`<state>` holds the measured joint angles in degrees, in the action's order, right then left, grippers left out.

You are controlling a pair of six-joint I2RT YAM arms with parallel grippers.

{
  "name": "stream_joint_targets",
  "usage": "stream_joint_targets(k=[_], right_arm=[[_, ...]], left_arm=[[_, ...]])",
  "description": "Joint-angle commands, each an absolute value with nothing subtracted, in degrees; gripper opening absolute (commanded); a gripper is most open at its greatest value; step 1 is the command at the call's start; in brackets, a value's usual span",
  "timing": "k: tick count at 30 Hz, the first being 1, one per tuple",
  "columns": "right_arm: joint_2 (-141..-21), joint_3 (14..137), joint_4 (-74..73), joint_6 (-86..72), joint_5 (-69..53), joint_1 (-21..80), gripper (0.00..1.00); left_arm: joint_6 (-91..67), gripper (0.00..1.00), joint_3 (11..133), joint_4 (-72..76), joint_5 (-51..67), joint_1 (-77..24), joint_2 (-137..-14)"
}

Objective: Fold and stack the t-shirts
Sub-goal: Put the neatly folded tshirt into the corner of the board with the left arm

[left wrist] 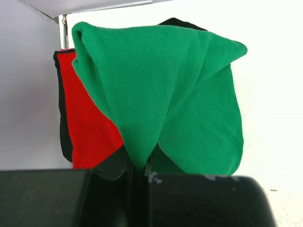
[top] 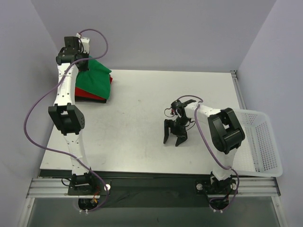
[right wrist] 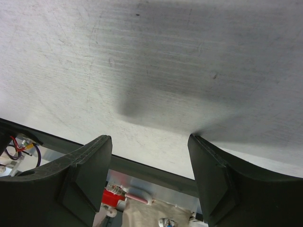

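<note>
A folded bright green t-shirt (top: 97, 74) lies on top of a red t-shirt (top: 90, 93) and a black one at the table's far left corner. My left gripper (top: 81, 58) is shut on a pinched edge of the green t-shirt (left wrist: 161, 94) and lifts that edge above the pile. In the left wrist view the red t-shirt (left wrist: 87, 127) and the black t-shirt (left wrist: 64, 137) show under it. My right gripper (top: 174, 137) is open and empty, pointing down over the bare table; its fingers (right wrist: 90, 165) hold nothing.
A white mesh basket (top: 258, 142) sits on the table at its right edge. The grey walls close in the far left corner behind the pile. The table's near edge and rail (right wrist: 156, 170) show in the right wrist view.
</note>
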<state>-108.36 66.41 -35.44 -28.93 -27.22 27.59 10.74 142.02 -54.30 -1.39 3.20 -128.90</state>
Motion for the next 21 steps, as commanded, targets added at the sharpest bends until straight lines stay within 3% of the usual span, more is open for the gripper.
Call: stream_joint_targets(k=[1, 17, 20, 21], right_arm=[[-110.0, 66.6, -37.3, -28.8, -26.1, 28.3, 0.67], [-110.0, 66.4, -37.8, -29.3, -26.0, 28.8, 0.67], [-109.3, 66.8, -38.2, -29.5, -25.8, 28.9, 0.66], [-109.1, 66.9, -38.3, -29.5, -25.8, 28.9, 0.67]], left_arm=[[10.6, 0.00, 144.6, -48.6, 0.0, 4.5, -124.5], [6.7, 0.02, 142.8, -43.3, 7.6, 11.4, -133.2], [4.8, 0.34, 142.6, -43.2, 7.3, 12.5, -135.1], [4.3, 0.51, 142.7, -43.3, 7.2, 12.8, -135.5]])
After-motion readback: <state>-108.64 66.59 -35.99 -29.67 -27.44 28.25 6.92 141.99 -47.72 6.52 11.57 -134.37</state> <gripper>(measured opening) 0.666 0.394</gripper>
